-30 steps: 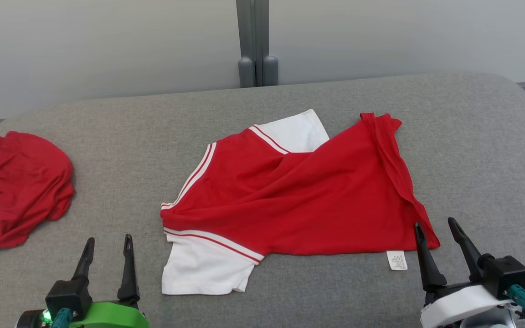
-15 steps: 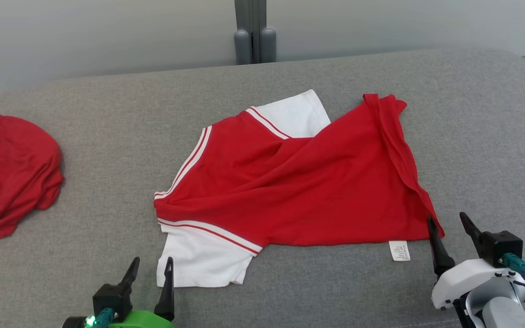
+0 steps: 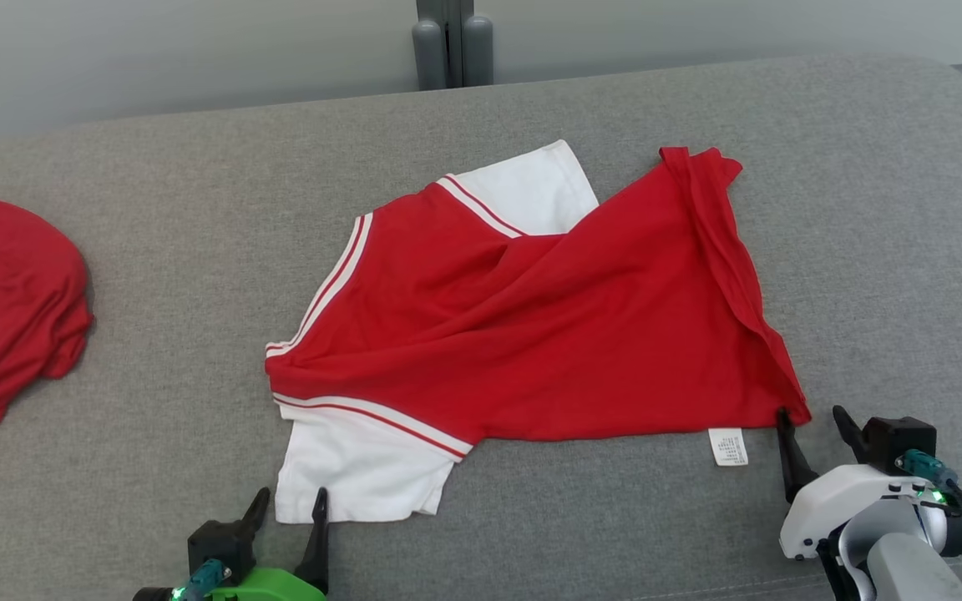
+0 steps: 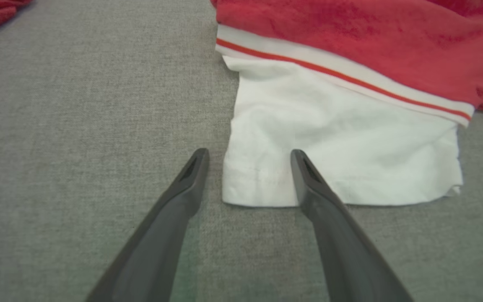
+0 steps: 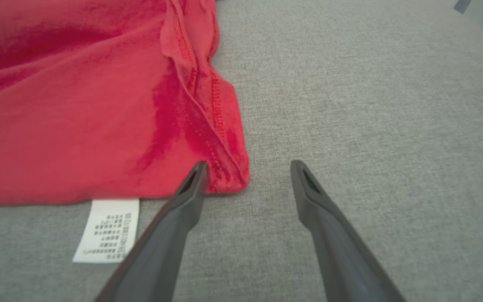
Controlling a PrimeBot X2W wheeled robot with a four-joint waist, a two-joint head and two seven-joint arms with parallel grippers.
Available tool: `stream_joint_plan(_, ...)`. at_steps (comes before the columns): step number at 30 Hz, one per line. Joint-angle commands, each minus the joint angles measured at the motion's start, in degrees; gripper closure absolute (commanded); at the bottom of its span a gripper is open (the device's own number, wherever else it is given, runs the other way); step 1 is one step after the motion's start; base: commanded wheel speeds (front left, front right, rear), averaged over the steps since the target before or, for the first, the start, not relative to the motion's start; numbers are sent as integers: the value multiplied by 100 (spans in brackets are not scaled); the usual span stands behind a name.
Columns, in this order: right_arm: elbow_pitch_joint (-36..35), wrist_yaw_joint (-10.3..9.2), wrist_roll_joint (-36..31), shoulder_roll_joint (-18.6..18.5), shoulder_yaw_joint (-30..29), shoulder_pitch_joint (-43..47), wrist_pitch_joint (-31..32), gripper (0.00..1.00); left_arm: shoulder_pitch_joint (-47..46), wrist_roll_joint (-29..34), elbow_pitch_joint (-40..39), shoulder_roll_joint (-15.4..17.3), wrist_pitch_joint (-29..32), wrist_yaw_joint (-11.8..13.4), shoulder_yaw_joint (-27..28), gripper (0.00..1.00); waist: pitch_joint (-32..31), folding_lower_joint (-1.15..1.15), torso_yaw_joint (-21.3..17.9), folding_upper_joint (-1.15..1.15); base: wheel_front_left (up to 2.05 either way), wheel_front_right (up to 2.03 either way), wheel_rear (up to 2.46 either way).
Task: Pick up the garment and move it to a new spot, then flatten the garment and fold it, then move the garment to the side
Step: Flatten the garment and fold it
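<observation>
A red garment with white sleeves lies spread but wrinkled in the middle of the grey surface. Its near white sleeve reaches toward my left gripper, which stands open at the sleeve's lower left corner, one finger over the cloth edge. In the left wrist view the left gripper straddles that corner. My right gripper is open at the garment's near right corner, beside a white care label. In the right wrist view the right gripper has its left finger at the hem; nothing is held.
A second red garment lies bunched at the far left of the grey padded surface. A grey post stands behind the back edge against a pale wall. Bare fabric lies right of the garment.
Both grippers have come closer to the garment's near corners, the left one moving right toward the white sleeve. The head camera has tilted, shifting the whole picture. Both stay open.
</observation>
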Motion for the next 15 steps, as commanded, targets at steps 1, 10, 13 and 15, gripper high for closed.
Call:
stream_joint_plan(1, 60, -11, 79, 33, 26, -98, -20, 0, -111, -57, 93, 20, -1, -29, -41, 0, 30, 0, 4, 0, 0, 0, 0)
stream_joint_plan(10, 478, -11, 499, 172, 332, -248, -6, 100, -284, -322, 542, 9, 12, -85, -391, 100, 37, 0, 15, 0, 0, 0, 0)
stream_joint_plan(13, 351, -10, 663, 187, 464, -197, -7, 100, -308, -461, 453, 11, 10, -89, -437, 100, 8, 0, 23, 0, 0, 0, 0)
stream_joint_plan(15, 167, -9, 802, 223, 606, -108, -9, 100, -297, -573, 265, 18, 3, -92, -406, 100, -14, 0, 28, 0, 0, 0, 0)
